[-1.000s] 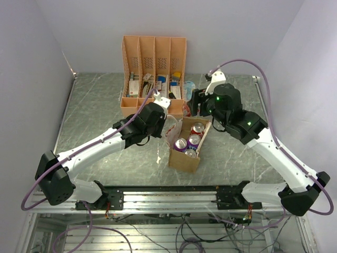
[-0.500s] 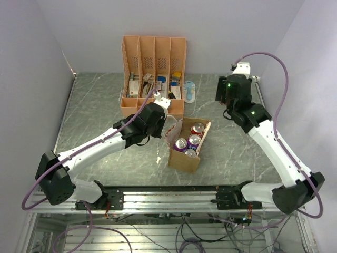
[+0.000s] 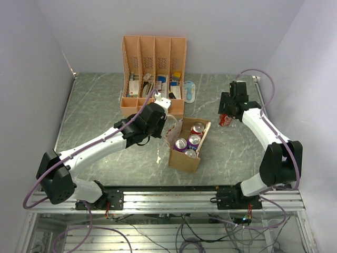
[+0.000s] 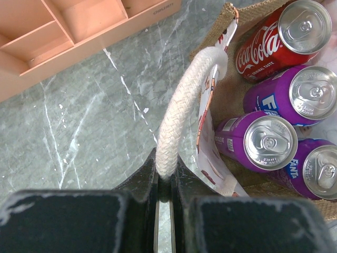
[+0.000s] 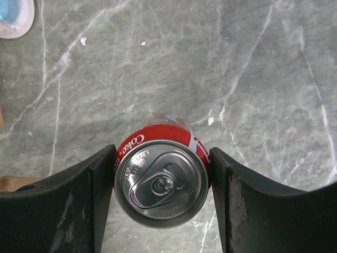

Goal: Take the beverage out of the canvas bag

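Your right gripper (image 5: 162, 158) is clamped on the red Coke can (image 5: 158, 187), a finger against each side. The can stands silver top up over bare table (image 5: 237, 63), well right of the bag (image 3: 181, 158). Your left gripper (image 4: 166, 179) is pinched tight on the bag's white rope handle (image 4: 181, 110). Four cans (image 4: 271, 142) lie inside the bag, one red and three purple.

top: high behind arms (image 3: 100, 145), downward | left wrist: close over canvas bag (image 4: 227, 97) (image 3: 184, 157), shared with top | right wrist: close, downward

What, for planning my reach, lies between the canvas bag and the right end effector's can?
Only bare table between canvas bag and can, per the top view.
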You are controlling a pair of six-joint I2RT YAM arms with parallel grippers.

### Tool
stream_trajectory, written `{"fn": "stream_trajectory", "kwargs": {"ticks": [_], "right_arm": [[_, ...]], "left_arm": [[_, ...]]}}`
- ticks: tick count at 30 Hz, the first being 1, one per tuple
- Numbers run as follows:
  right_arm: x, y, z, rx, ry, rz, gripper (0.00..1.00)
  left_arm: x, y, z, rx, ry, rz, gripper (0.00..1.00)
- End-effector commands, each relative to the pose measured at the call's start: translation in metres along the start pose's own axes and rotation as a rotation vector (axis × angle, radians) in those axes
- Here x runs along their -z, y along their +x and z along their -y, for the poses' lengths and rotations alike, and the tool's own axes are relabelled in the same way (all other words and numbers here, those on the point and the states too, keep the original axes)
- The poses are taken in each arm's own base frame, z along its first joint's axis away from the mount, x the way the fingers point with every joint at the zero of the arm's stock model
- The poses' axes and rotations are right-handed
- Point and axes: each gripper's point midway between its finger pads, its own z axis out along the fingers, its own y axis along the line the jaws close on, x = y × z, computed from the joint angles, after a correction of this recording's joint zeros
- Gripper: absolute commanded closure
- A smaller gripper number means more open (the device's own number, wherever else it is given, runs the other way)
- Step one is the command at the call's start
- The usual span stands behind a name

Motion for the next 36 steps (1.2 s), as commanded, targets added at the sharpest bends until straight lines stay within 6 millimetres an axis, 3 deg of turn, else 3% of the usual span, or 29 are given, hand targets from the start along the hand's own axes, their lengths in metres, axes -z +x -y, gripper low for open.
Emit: {"fn": "stream_trajectory", "kwargs": {"ticks": [1, 6, 13, 22, 36], "right_arm": [[-0.006, -0.037, -0.008, -0.009, -0.050, 0.105, 1.00], [-0.022, -0.028, -0.014, 0.036, -0.079, 0.067, 1.00], [-0.033, -0.033, -0.024, 0.070, -0.135, 0.116, 1.00], [-0.049, -0.008, -0.022, 0.083, -0.117, 0.052, 1.00], [-0.055, 0.014, -0.024, 0.070, -0.129, 0.012, 0.79]], "left_arm": [[0.002, -0.016, -0.012, -0.005, -0.050, 0.034, 0.93], [0.003, -0.017, -0.012, -0.003, -0.052, 0.036, 0.93], [0.005, -0.019, -0.013, -0.002, -0.053, 0.044, 0.93], [0.008, -0.020, -0.013, -0.002, -0.052, 0.052, 0.93], [0.005, -0.017, -0.007, -0.023, -0.019, 0.033, 0.93]]}}
